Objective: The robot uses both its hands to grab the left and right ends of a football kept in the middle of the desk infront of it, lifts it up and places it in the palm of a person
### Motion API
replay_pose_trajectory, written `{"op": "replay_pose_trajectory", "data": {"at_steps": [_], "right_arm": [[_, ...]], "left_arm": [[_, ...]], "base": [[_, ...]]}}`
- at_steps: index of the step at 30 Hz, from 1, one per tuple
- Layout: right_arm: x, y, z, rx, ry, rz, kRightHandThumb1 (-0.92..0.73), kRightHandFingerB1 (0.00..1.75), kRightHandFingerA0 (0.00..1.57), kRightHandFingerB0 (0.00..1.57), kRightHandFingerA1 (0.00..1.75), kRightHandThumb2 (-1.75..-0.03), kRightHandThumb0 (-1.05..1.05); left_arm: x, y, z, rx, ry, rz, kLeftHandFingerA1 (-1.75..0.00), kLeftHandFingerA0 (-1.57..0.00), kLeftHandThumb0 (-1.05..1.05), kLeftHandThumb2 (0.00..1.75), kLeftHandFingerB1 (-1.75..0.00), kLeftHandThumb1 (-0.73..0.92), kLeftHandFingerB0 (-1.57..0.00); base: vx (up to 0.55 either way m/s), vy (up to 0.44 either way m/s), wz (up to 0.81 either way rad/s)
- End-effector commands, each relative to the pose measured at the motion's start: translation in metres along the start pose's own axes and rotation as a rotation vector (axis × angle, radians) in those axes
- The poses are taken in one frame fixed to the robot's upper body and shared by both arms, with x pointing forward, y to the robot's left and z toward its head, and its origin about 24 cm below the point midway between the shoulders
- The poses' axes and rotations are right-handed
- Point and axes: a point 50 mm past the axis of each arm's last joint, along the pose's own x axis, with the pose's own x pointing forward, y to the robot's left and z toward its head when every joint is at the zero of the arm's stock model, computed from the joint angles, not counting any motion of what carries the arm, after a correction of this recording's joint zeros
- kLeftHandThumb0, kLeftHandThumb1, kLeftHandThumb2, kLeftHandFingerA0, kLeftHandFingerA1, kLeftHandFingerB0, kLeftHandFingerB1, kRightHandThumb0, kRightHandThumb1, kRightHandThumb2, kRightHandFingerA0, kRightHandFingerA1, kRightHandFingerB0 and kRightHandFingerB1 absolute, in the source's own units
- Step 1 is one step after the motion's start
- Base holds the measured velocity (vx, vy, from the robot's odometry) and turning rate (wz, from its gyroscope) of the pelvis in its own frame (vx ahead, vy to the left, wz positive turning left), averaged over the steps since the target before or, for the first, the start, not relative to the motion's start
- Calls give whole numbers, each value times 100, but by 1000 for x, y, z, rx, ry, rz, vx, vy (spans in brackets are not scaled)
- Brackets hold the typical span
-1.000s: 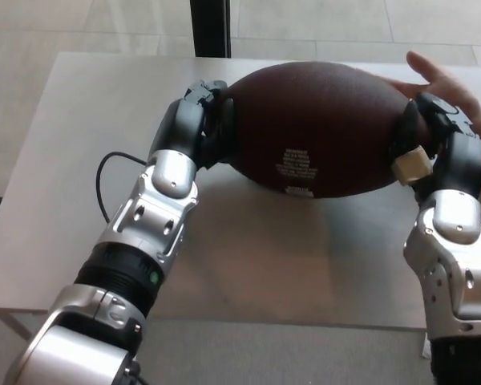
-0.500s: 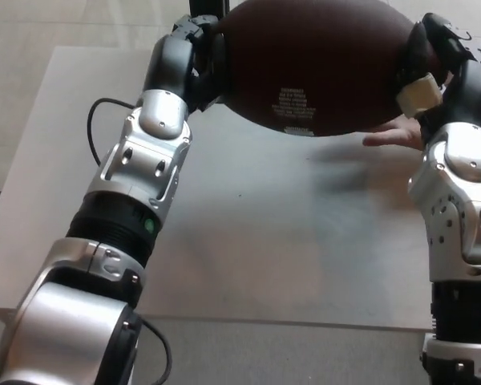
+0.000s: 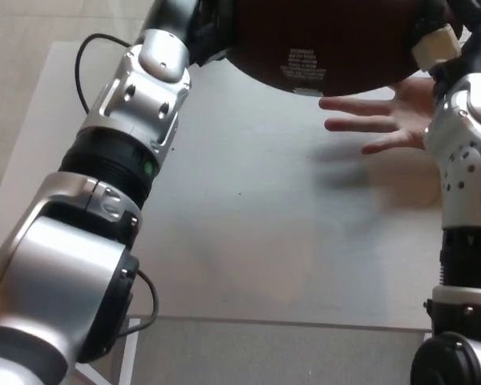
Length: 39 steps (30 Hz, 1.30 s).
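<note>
Two hands' fingers grasp the football (image 3: 329, 40) ends (mostly cropped) above a person's open palm (image 3: 385, 120).

The dark brown leather football (image 3: 329, 40) is hanging at the far edge of the scene, raised above the pale grey surface (image 3: 264, 241). The robot's black left hand (image 3: 212, 28) is sitting against the ball's left end, and its black right hand (image 3: 449, 28) against the right end. A person's open hand (image 3: 385, 120) is reaching in from the right, lying just under the ball, above the surface and beside the right arm.
</note>
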Motion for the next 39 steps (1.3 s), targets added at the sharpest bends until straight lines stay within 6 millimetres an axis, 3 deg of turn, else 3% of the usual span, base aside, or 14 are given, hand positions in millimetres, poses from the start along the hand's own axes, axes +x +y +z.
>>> {"op": "replay_pose_trajectory", "data": {"at_steps": [1, 5, 6, 7, 10, 18, 22, 23, 24, 26, 27, 28, 29, 39], "right_arm": [[-3, 50, 42, 310, 7, 282, -75, 43, 58, 44, 65, -63, -56], [-3, 50, 42, 319, 5, 279, -78, 42, 60, 43, 66, -63, -55], [-1, 38, 45, 343, 4, 229, -75, 42, 63, 46, 63, -63, -57], [-2, 35, 45, 352, 5, 200, -74, 43, 63, 48, 63, -63, -58], [-2, 29, 42, 412, 5, 195, -76, 45, 58, 46, 66, -63, -55], [-1, -5, 26, 482, 27, 90, -79, 43, 55, 44, 59, -63, -55], [1, -13, 20, 495, 38, 52, -79, 42, 62, 44, 61, -64, -56], [1, -15, 20, 510, 43, 37, -78, 43, 61, 46, 62, -63, -57], [1, -17, 18, 510, 45, 33, -79, 43, 62, 45, 62, -64, -57], [0, -18, 14, 522, 49, 31, -80, 44, 61, 45, 62, -64, -56], [-1, -22, 9, 535, 53, 36, -82, 43, 57, 43, 61, -64, -53], [-1, -24, 6, 544, 59, 40, -82, 43, 57, 41, 61, -64, -54], [-2, -25, 3, 549, 66, 34, -82, 43, 58, 42, 61, -65, -54], [-4, -36, -19, 636, 139, -74, -83, 46, 51, 46, 63, -64, -48]], "left_arm": [[-5, -41, 61, 126, -127, -306, -90, -47, -48, 63, -57, 77, -49], [-5, -41, 61, 198, -158, -316, -95, -48, -44, 61, -60, 74, -49], [-7, -51, 66, 10, -77, -305, -77, -51, -59, 65, -46, 87, -48], [-7, -55, 65, -9, -75, -310, -85, -51, -57, 65, -51, 86, -47], [-8, -58, 62, 86, -91, -396, -94, -41, -51, 63, -63, 79, -45], [-14, -85, 59, 400, 24, -462, -79, -44, -51, 64, -41, 82, -34], [-16, -93, 53, 352, 1, -518, -81, -44, -55, 63, -44, 79, -42], [-16, -95, 53, 415, -6, -517, -77, -46, -57, 95, -54, 59, -32], [-16, -97, 51, 414, -14, -527, -85, -45, -55, 62, -42, 76, -37], [-16, -98, 47, 378, -33, -544, -90, -43, -56, 64, -45, 81, -39], [-17, -101, 43, 375, -39, -551, -79, -47, -57, 98, -56, 62, -37], [-17, -103, 40, 382, -32, -556, -77, -47, -57, 97, -56, 62, -35], [-18, -105, 38, 450, -44, -575, -78, -43, -58, 64, -44, 83, -41], [-22, -119, 22, 549, -83, -637, -68, -32, -60, 62, -39, 73, -27]], "base": [[0, 0, 0], [0, 0, 0], [0, 0, 0], [0, 0, 0], [0, 0, 0], [0, 0, 0], [0, 0, 0], [0, 0, 0], [0, 0, 0], [0, 0, 0], [0, 0, 0], [0, 0, 0], [0, 0, 0], [0, 0, 0]]}}
